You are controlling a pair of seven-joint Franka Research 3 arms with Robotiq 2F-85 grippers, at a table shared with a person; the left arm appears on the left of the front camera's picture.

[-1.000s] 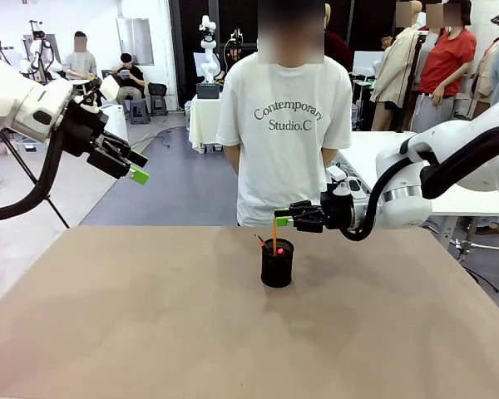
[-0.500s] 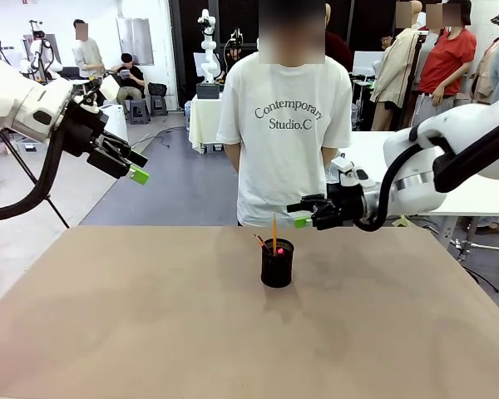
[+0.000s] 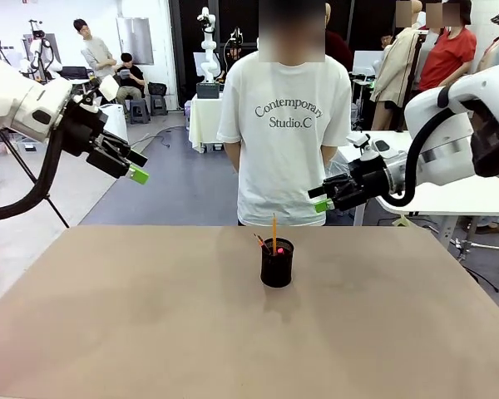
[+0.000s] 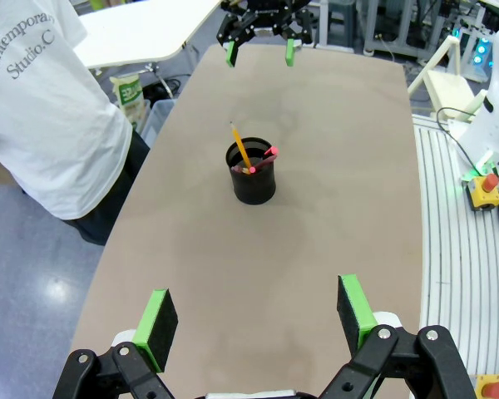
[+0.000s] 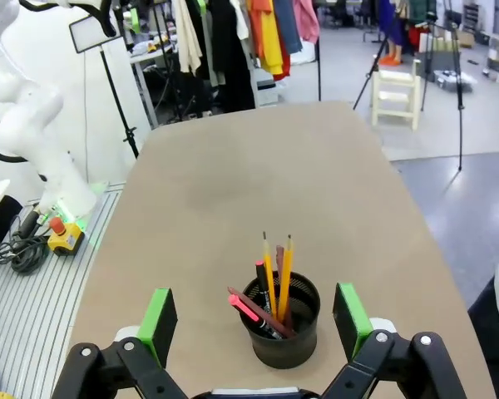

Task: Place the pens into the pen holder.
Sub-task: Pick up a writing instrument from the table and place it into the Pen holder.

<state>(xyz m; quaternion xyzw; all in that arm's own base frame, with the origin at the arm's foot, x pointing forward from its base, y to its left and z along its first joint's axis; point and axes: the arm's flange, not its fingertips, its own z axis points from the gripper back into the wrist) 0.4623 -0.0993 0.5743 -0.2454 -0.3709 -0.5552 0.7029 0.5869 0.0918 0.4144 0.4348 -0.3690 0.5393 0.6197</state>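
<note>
- Holder (image 3: 276,263) stands upright mid-tabletop (image 3: 150,332), a little toward the far edge; the pens sit inside it, tips poking above the rim.
- In the right wrist view, two yellow pencils (image 5: 276,264) rise near-vertical from the cup, and a pink-tipped pen (image 5: 248,308) leans out toward 10 o'clock with a dark one beside it. The count inside looks like six or so; it is hard to separate them.
- Right gripper (image 3: 322,199) hangs above and at about 2 o'clock of the holder, jaws spread wide and empty, apart from the pencil tops.
- Left gripper (image 3: 138,173) is parked high at 10 o'clock, well apart from the cup, jaws spread and empty; its green pads (image 4: 160,313) frame bare tabletop in its own view.
- Risk, as a judgement: the holder is light and the pencils stand taller than it. A low sweep of the right arm across the cup could catch a pencil and tip the lot.
- Risk: the pen leaning on the rim could lever out if the cup is jolted.
- No loose pens are seen on the tabletop, so the task looks finished or nearly so.
- A person in a white T-shirt (image 3: 284,125) stands just beyond the far edge at 12 o'clock, arms down, close behind the right gripper. A retreat backward or upward has little room on that side.
- Nothing else lies on the tabletop between the arms and the holder.
</note>
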